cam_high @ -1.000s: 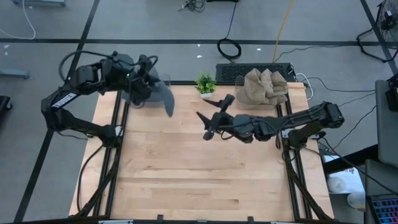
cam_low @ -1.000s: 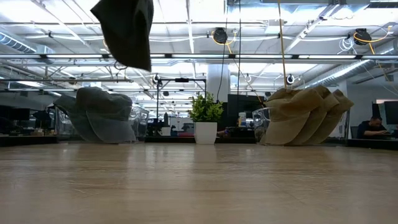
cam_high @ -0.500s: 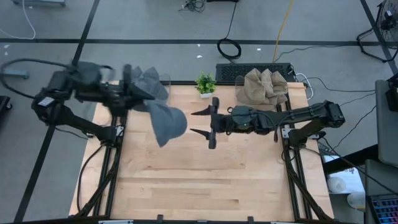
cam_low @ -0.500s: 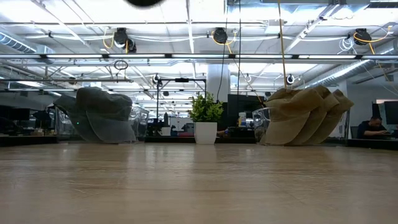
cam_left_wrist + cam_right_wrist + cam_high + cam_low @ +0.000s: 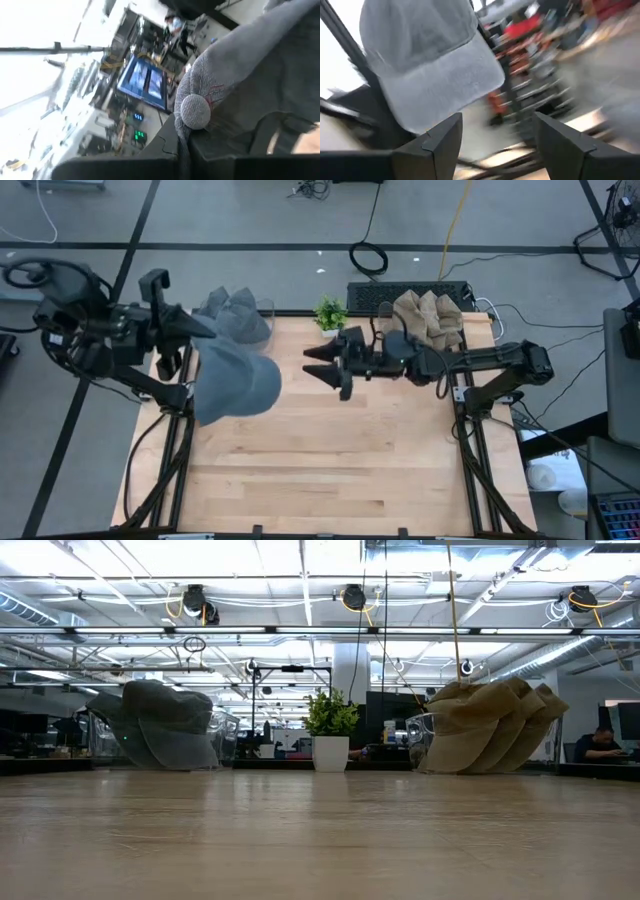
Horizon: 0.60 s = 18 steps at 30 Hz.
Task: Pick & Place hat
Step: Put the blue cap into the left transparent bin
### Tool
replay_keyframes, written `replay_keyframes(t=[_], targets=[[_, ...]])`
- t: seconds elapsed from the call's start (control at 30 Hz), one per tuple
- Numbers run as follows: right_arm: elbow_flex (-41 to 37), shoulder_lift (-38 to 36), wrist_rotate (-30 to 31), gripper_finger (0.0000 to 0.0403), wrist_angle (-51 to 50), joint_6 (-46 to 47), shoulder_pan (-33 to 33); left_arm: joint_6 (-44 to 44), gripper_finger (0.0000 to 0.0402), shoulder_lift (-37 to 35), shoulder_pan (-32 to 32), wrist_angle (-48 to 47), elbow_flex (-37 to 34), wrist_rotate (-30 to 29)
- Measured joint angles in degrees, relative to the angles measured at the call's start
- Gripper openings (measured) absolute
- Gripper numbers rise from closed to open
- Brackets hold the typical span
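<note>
Here I see the wooden bench (image 5: 330,450) filling the frame's middle. At its left edge hangs the grey hat (image 5: 234,378), clamped in my left tool (image 5: 190,340) in the upper left. My right tool (image 5: 325,364), fingers spread apart, hovers at upper centre, facing the hat but apart from it.

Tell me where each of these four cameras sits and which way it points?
High view: above the table, looking straight down; both arms show, left claw holding the grey hat, right claw open.
Low view: at tabletop height, looking level at the plant and two hat piles; no arm shows.
Left wrist view: on the left arm, looking past its fingers at the grey hat.
Right wrist view: on the right arm, between its fingers, facing the same hat.
Both wrist views and the high view share that hat.
</note>
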Motion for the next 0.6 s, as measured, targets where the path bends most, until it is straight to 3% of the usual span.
replay_keyframes(t=[0.1, 0.23, 0.47, 0.6], targets=[[0.0, 0.0, -7.0, 0.0221, -0.8, 15.9, -1.6, 3.4, 0.0000, 0.5, -1.2, 1.2, 0.0, 0.3], [0.0, 0.0, -12.7, 0.0218, -1.2, 28.9, -2.7, 8.7, 0.0000, 1.7, -2.1, 1.6, 0.0, -1.3], [0.0, 0.0, -16.7, 0.0223, -0.7, 48.7, -3.6, 17.8, 0.0000, 5.8, -2.2, 5.3, 0.0, -7.2], [0.0, 0.0, -16.6, 0.0223, -0.6, 55.6, -3.6, 20.8, 0.0000, 7.2, -2.2, 8.6, 0.0, -8.1]])
